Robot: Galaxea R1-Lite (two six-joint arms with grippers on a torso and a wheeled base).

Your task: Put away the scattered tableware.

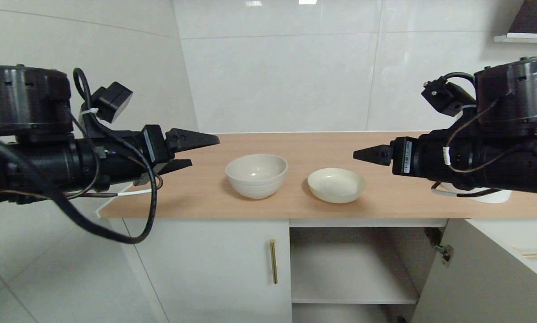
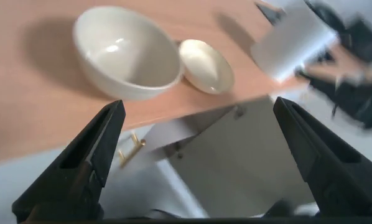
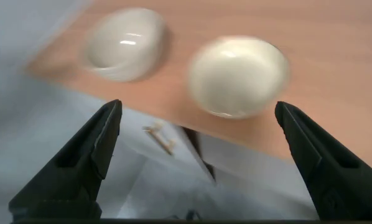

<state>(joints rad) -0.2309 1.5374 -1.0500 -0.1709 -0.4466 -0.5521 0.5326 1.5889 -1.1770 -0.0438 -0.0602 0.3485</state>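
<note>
Head view: bowl [image 1: 256,176] and dish [image 1: 336,185] stand apart near the counter [image 1: 322,143] front edge. Left gripper [image 1: 205,151] and right gripper [image 1: 367,155] flank them, clear of both, jaws spread. The cabinet door [image 1: 475,278] below hangs open.

**Where everything sat on that counter**

Two bowls sat side by side on the countertop [image 1: 295,146], near the front edge. The deep bowl [image 1: 256,175] was on the left and the shallow bowl [image 1: 336,184] just right of it, not touching. The left gripper [image 1: 204,151] hung left of the deep one, the right gripper [image 1: 356,155] right of the shallow one. Underneath, the closed door [image 1: 232,269] was on the left and the open compartment [image 1: 349,269] sat below the shallow bowl.
</note>
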